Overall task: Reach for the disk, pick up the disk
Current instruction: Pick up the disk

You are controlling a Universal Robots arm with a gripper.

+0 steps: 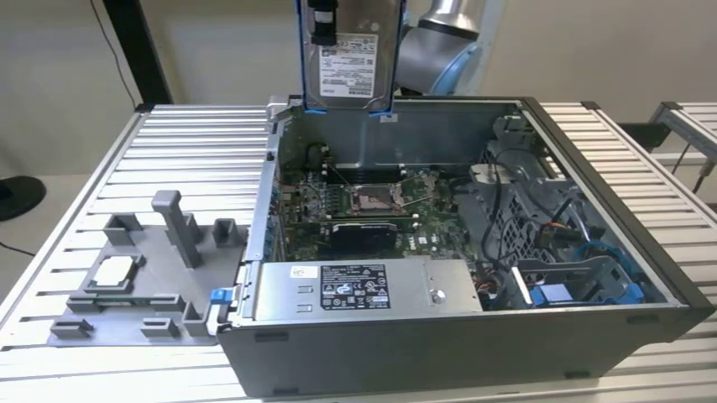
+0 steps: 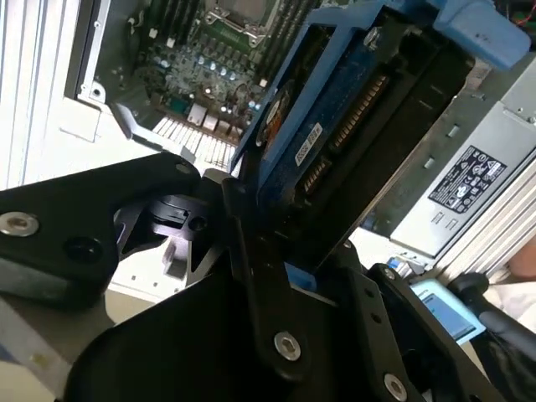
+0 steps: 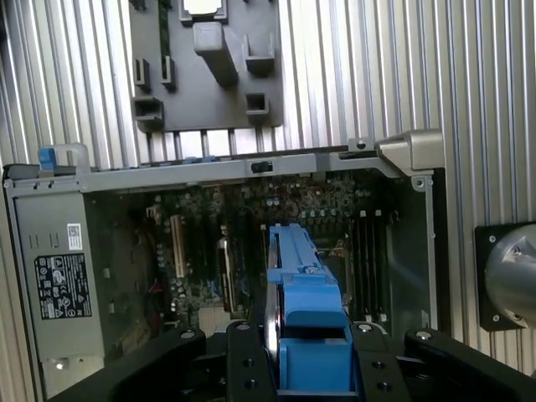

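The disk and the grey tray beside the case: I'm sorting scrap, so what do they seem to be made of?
The disk: silvery casing with a dull sheen, likely metal. Its blue rails look like matte moulded plastic. The grey tray: uniform matte grey with blocky posts and pockets, probably plastic, though painted metal cannot be ruled out.

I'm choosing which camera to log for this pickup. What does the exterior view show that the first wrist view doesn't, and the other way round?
The exterior view adds the white label face of the disk, held upright above the open computer case, and the blue drive cage in the case's corner. The first wrist view adds the disk edge-on, its blue rail clamped in the black pincer, and a round metal part outside the case. Both show the disk, the motherboard, the power supply box and the grey tray with the chip.
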